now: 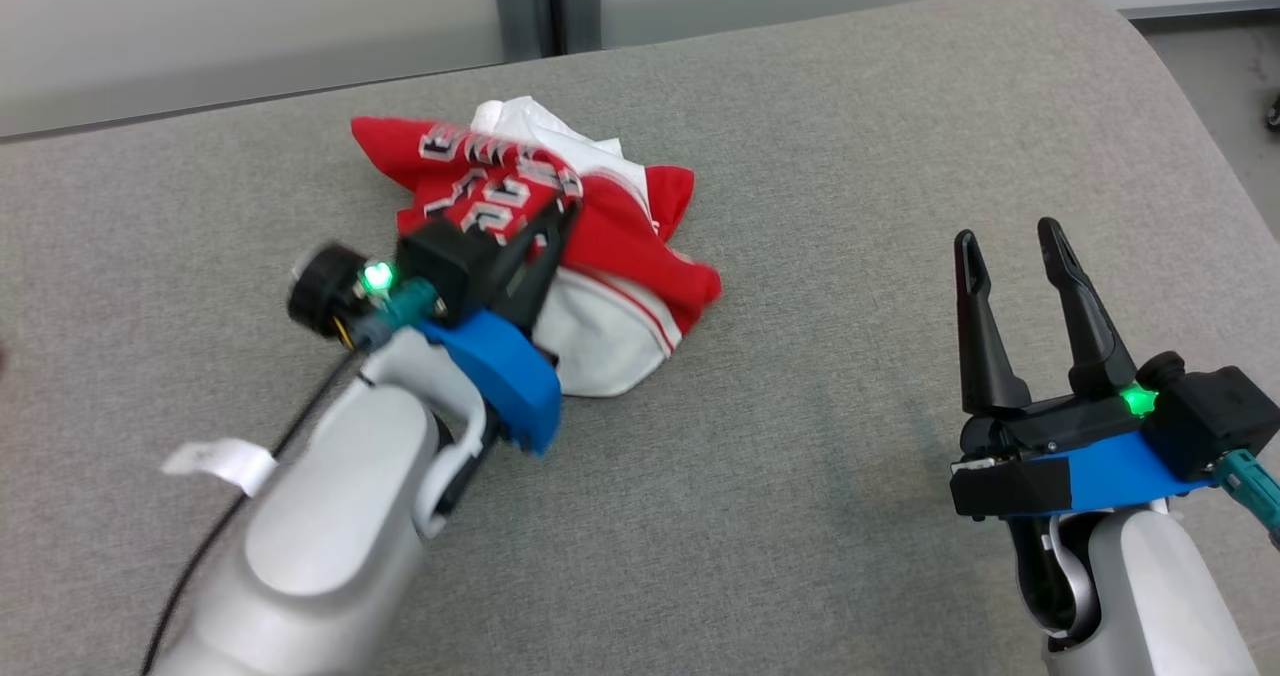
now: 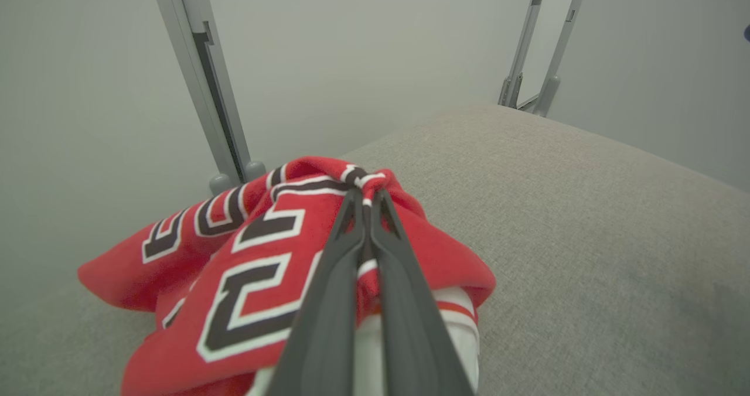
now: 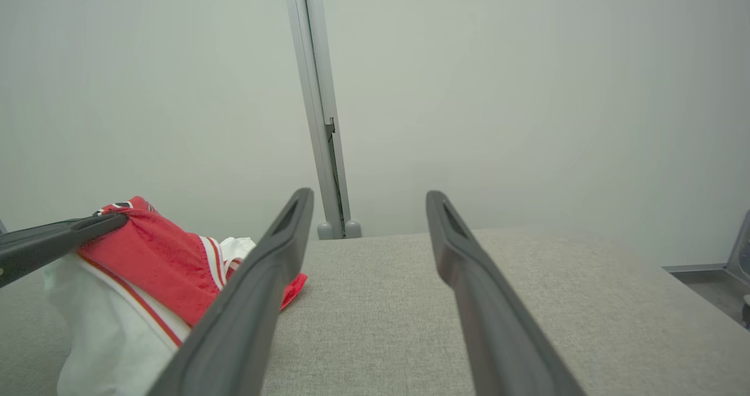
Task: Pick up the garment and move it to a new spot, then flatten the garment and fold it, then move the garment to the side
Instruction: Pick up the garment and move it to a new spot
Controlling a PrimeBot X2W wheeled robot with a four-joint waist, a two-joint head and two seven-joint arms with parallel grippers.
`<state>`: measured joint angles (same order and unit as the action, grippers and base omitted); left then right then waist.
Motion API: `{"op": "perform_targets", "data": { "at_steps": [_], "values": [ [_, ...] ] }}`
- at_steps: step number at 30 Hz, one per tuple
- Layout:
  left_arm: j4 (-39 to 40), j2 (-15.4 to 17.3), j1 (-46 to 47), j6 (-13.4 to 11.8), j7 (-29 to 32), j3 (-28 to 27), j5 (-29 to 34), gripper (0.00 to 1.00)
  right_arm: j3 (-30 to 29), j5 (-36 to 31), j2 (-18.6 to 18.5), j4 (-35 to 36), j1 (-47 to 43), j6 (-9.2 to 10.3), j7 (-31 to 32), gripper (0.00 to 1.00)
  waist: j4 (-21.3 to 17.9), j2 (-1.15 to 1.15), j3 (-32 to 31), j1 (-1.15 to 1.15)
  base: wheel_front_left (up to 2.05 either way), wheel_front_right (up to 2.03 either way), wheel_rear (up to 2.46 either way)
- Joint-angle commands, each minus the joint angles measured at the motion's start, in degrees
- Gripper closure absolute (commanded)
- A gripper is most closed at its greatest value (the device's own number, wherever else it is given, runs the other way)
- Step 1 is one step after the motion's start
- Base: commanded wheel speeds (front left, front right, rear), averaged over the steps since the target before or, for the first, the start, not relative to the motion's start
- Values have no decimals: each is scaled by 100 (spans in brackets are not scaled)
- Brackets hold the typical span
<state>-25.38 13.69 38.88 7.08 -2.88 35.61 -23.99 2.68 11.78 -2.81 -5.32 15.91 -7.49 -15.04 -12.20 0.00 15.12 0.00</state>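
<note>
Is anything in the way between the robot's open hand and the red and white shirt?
Nothing visible. Only bare grey cushion lies between the right gripper, jaws open, and the garment. The left gripper is shut on the garment's red fold.

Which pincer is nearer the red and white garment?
Left. The left pincer is shut on a fold of the garment; the right pincer stands open, off to its right.

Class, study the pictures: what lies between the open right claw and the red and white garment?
Only bare grey padded surface lies between the right claw and the garment; the head view shows this stretch.
</note>
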Motion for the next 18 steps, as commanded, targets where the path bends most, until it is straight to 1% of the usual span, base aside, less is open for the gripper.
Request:
{"op": "perform_targets", "data": {
  "at_steps": [1,5,6,7,11,13,14,15,18],
  "values": [
    [-111,-77,-196,9,-97,99,-53,100,-3,-33,-15,-29,-52,-1,-21,0,45,0,-17,0,0,0,0],
    [-333,-246,-487,30,-293,339,-107,100,8,-69,-15,-97,-90,-1,-21,0,143,0,-90,0,0,0,0],
    [-361,-266,-507,32,-383,357,-99,62,5,-78,-14,-113,-95,-1,-21,0,171,0,-113,0,0,0,0],
    [-388,-287,-526,25,-485,363,-85,0,4,-89,-15,-125,-104,-1,-21,0,197,0,-139,0,0,0,0],
    [-370,-332,-522,-79,-898,309,-37,0,23,-126,-15,-194,-180,-1,-21,0,307,0,-291,0,0,0,0],
    [-333,-294,-565,-159,-1025,237,-21,0,29,-123,-15,-227,-223,-1,-21,0,358,0,-382,0,0,0,0],
    [-333,-294,-565,-159,-1025,237,-21,0,29,-123,-15,-227,-223,-1,-21,0,358,0,-382,0,0,0,0],
    [-285,-213,-627,-268,-1111,133,9,0,19,-128,-15,-256,-270,-1,-21,0,427,0,-472,0,0,0,0],
    [-166,-97,-733,-427,-1199,-112,-32,0,8,-149,-15,-281,-333,-1,-21,0,529,0,-567,0,0,0,0]
  ]
}}
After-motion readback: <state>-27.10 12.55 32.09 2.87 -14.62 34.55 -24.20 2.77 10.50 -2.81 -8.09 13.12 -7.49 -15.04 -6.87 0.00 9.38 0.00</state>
